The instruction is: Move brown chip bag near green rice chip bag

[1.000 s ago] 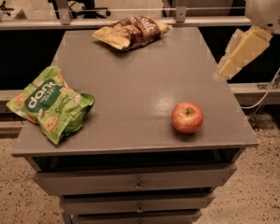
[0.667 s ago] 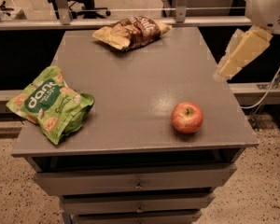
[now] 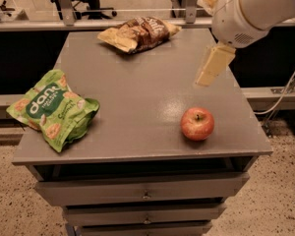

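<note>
The hand (image 3: pixel 210 73) has swung in from beyond the desk's (image 3: pixel 137 92) right edge and now hangs above it, toward the far right corner; it is open. The brown chip bag (image 3: pixel 137 33) lies flat at the far edge, untouched. It is glossy crinkled film, likely light, puffy and slippery, so a pinch across its raised middle or a crimped end seems safest. The green rice chip bag (image 3: pixel 54 107), equally soft, overhangs the left edge. A smooth red apple (image 3: pixel 197 124) sits near the front right corner.
</note>
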